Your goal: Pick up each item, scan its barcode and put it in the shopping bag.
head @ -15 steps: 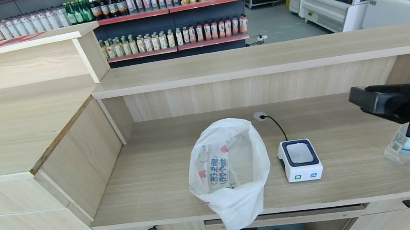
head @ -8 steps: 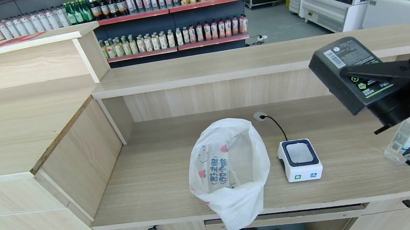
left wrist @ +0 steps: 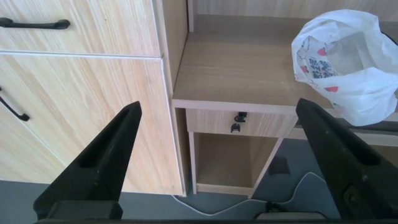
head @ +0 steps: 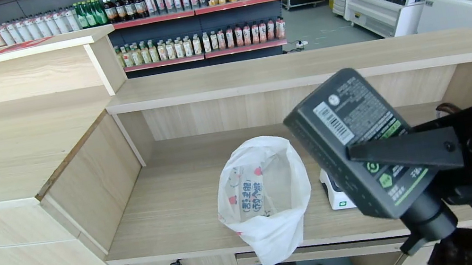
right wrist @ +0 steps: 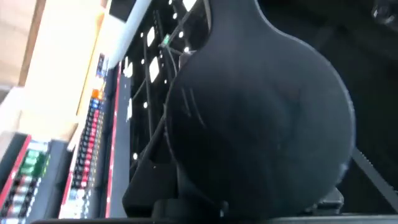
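Note:
My right gripper (head: 379,157) is shut on a black flat-sided container (head: 353,132), held up high and close in the head view, its barcode label facing up. The container's dark rounded body (right wrist: 261,124) takes up most of the right wrist view. Behind it, a corner of the white barcode scanner (head: 336,196) shows on the counter. The white plastic shopping bag (head: 263,195) stands open left of the scanner. My left gripper (left wrist: 217,155) is open, low and left of the counter, with the bag (left wrist: 345,59) beyond it.
The wooden counter (head: 172,210) has a raised ledge (head: 302,68) behind it and a taller cabinet (head: 5,156) on the left. Drawers with black handles (left wrist: 34,25) are beside my left gripper. An open cubby (left wrist: 227,162) sits under the counter.
My right gripper has lifted the black container up and to the left, closer to the head camera. It now covers most of the scanner and the clear bottle on the right of the counter.

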